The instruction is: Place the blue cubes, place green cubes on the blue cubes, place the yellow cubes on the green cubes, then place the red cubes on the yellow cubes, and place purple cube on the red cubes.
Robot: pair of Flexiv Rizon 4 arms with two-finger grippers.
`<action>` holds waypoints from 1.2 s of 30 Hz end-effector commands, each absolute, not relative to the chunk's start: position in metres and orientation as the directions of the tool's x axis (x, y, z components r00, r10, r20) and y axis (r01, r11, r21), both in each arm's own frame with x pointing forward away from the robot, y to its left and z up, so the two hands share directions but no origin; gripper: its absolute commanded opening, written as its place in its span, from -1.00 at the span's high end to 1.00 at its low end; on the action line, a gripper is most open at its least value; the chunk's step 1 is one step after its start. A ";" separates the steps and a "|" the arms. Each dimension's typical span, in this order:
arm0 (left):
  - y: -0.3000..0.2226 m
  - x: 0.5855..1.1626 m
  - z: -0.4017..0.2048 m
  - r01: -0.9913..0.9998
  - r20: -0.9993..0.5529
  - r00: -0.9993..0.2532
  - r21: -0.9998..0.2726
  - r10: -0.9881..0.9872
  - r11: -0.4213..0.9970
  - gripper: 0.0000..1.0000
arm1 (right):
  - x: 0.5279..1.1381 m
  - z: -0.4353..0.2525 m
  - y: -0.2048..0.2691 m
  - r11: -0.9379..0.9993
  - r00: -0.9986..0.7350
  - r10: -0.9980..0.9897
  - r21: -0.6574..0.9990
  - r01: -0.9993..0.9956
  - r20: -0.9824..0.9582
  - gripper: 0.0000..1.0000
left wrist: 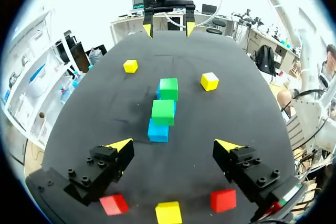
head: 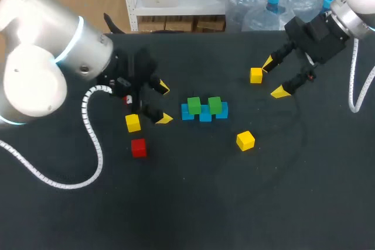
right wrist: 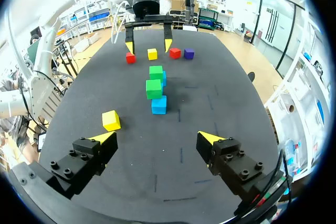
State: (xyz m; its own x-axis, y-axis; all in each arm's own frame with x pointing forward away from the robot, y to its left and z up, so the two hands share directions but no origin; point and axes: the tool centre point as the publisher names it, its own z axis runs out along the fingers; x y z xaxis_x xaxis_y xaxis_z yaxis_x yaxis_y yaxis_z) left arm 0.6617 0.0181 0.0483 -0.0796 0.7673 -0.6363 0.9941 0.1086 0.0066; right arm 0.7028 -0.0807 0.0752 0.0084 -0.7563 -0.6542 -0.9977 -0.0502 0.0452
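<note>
Tabletop (head: 193,203), matte black, is carrying smooth-faced, sharp-edged blocks: 3 blue cubes (head: 204,115) are forming a row at centre, and 2 green cubes (head: 194,105) are resting on them. Left gripper (head: 164,103) and right gripper (head: 274,78) are hanging spread wide, both gripping nothing.

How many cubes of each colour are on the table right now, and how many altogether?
Blue cubes: 3
Green cubes: 2
Yellow cubes: 3
Red cubes: 2
Purple cube: 1, seen only from the right wrist view
Total: 11 cubes
</note>
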 end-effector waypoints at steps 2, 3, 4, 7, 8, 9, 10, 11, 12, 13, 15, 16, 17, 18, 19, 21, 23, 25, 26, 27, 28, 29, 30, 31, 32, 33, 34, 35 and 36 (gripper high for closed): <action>0.035 0.647 0.057 0.991 -0.628 -0.095 0.010 0.772 0.130 -1.00 | 0.703 0.075 -0.081 -0.051 0.009 -0.756 0.045 -0.998 -0.655 -1.00; 0.038 0.646 0.058 0.991 -0.625 -0.102 0.006 0.774 0.135 -1.00 | 0.703 0.075 -0.081 -0.051 0.009 -0.756 0.045 -0.998 -0.655 -1.00; 0.041 0.645 0.058 0.990 -0.622 -0.107 0.004 0.776 0.140 -1.00 | 0.703 0.075 -0.081 -0.051 0.009 -0.756 0.045 -0.998 -0.655 -1.00; 0.048 0.639 0.062 0.988 -0.613 -0.122 0.003 0.780 0.157 -1.00 | 0.703 0.075 -0.081 -0.051 0.009 -0.756 0.045 -0.998 -0.655 -1.00; 0.050 0.638 0.063 0.987 -0.612 -0.125 0.003 0.781 0.161 -1.00 | 0.703 0.075 -0.081 -0.051 0.009 -0.756 0.045 -0.998 -0.655 -1.00; 0.052 0.636 0.064 0.986 -0.607 -0.131 0.002 0.783 0.167 -1.00 | 0.703 0.075 -0.081 -0.051 0.009 -0.756 0.045 -0.998 -0.655 -1.00; 0.055 0.634 0.065 0.985 -0.605 -0.136 0.003 0.785 0.172 -1.00 | 0.703 0.075 -0.081 -0.051 0.009 -0.756 0.045 -0.998 -0.655 -1.00; 0.057 0.633 0.067 0.984 -0.601 -0.140 0.003 0.787 0.178 -1.00 | 0.703 0.075 -0.081 -0.051 0.009 -0.756 0.045 -0.998 -0.655 -1.00; 0.060 0.631 0.068 0.983 -0.599 -0.145 0.004 0.788 0.183 -1.00 | 0.703 0.075 -0.081 -0.051 0.009 -0.756 0.045 -0.998 -0.655 -1.00; 0.063 0.629 0.069 0.982 -0.597 -0.149 0.005 0.788 0.189 -1.00 | 0.703 0.075 -0.081 -0.051 0.009 -0.756 0.045 -0.998 -0.655 -1.00; 0.065 0.626 0.071 0.980 -0.594 -0.155 0.007 0.790 0.198 -1.00 | 0.703 0.075 -0.081 -0.051 0.009 -0.756 0.045 -0.998 -0.655 -1.00; 0.067 0.625 0.072 0.980 -0.593 -0.156 0.008 0.790 0.200 -1.00 | 0.703 0.075 -0.081 -0.051 0.009 -0.756 0.045 -0.998 -0.655 -1.00; 0.068 0.624 0.072 0.980 -0.593 -0.157 0.008 0.790 0.201 -1.00 | 0.703 0.075 -0.081 -0.051 0.009 -0.756 0.045 -0.998 -0.655 -1.00; 0.069 0.624 0.072 0.979 -0.592 -0.160 0.008 0.790 0.204 -1.00 | 0.703 0.075 -0.081 -0.051 0.009 -0.756 0.045 -0.998 -0.655 -1.00; 0.070 0.623 0.073 0.979 -0.595 -0.164 0.000 0.787 0.204 -1.00 | 0.703 0.075 -0.081 -0.051 0.009 -0.756 0.045 -0.998 -0.655 -1.00; 0.070 0.623 0.073 0.982 -0.605 -0.158 -0.010 0.781 0.190 -1.00 | 0.703 0.075 -0.081 -0.051 0.009 -0.756 0.045 -0.998 -0.655 -1.00; 0.069 0.622 0.073 0.983 -0.605 -0.154 -0.015 0.781 0.182 -1.00 | 0.703 0.075 -0.081 -0.051 0.009 -0.756 0.045 -0.998 -0.655 -1.00; 0.069 0.622 0.073 0.983 -0.605 -0.154 -0.015 0.781 0.182 -1.00 | 0.703 0.075 -0.081 -0.051 0.009 -0.756 0.045 -0.998 -0.655 -1.00; 0.069 0.622 0.073 0.983 -0.605 -0.154 -0.015 0.781 0.182 -1.00 | 0.703 0.075 -0.081 -0.051 0.009 -0.756 0.045 -0.998 -0.655 -1.00; 0.069 0.622 0.073 0.983 -0.605 -0.154 -0.015 0.781 0.182 -1.00 | 0.703 0.075 -0.081 -0.051 0.009 -0.756 0.045 -0.998 -0.655 -1.00; 0.069 0.622 0.073 0.983 -0.605 -0.154 -0.015 0.781 0.182 -1.00 | 0.703 0.075 -0.081 -0.051 0.009 -0.756 0.045 -0.998 -0.655 -1.00; 0.069 0.622 0.073 0.983 -0.605 -0.154 -0.015 0.781 0.182 -1.00 | 0.703 0.075 -0.081 -0.051 0.009 -0.756 0.045 -0.998 -0.655 -1.00; 0.069 0.622 0.073 0.983 -0.605 -0.154 -0.015 0.781 0.182 -1.00 | 0.703 0.075 -0.081 -0.051 0.009 -0.756 0.045 -0.998 -0.655 -1.00; 0.069 0.622 0.073 0.983 -0.605 -0.154 -0.015 0.781 0.182 -1.00 | 0.703 0.075 -0.081 -0.051 0.009 -0.756 0.045 -0.998 -0.655 -1.00; 0.069 0.622 0.073 0.983 -0.605 -0.154 -0.015 0.781 0.182 -1.00 | 0.703 0.075 -0.081 -0.051 0.009 -0.756 0.045 -0.998 -0.655 -1.00; 0.069 0.622 0.073 0.983 -0.605 -0.154 -0.015 0.781 0.182 -1.00 | 0.703 0.075 -0.081 -0.051 0.009 -0.756 0.045 -0.998 -0.655 -1.00; 0.069 0.622 0.073 0.983 -0.605 -0.154 -0.015 0.781 0.182 -1.00 | 0.703 0.075 -0.081 -0.051 0.009 -0.756 0.045 -0.998 -0.655 -1.00; 0.069 0.622 0.073 0.983 -0.605 -0.154 -0.015 0.781 0.182 -1.00 | 0.703 0.075 -0.081 -0.051 0.009 -0.756 0.045 -0.998 -0.655 -1.00; 0.069 0.622 0.073 0.983 -0.605 -0.154 -0.015 0.781 0.182 -1.00 | 0.703 0.075 -0.081 -0.051 0.009 -0.756 0.045 -0.998 -0.655 -1.00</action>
State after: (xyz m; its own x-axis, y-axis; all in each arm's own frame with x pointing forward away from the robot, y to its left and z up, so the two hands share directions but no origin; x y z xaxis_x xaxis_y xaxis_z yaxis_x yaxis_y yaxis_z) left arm 0.6219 0.0682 0.0732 -0.1560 0.7834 -0.6016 0.9828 0.1839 -0.0152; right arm 0.7028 -0.0807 0.0752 0.0084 -0.7563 -0.6542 -0.9977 -0.0502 0.0452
